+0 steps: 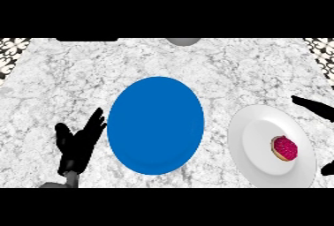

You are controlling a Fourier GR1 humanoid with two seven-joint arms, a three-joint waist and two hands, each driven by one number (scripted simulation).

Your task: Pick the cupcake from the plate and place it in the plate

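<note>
Inspection at the white-and-grey marbled stone counter (58,75). A small cupcake with magenta frosting and a pale base (285,148) lies on a round white plate (261,126) at the right of the counter, in that plate's right half. A larger round blue plate (157,126) sits at the centre, just beside the white plate, with a narrow strip of counter between them. The black right hand (312,105) shows only in part at the right edge: one straight finger reaches in above the white plate's upper right rim, and another dark tip shows lower down past its lower right rim. The hand is spread and grasps nothing; the cupcake lies between these two parts, apart from both. The black left hand (78,145) rests at the lower left, just left of the blue plate, fingers straight and pointing up, holding nothing. A grey rounded object (183,42) and a dark flat one (85,39) are cut off at the far edge.
</note>
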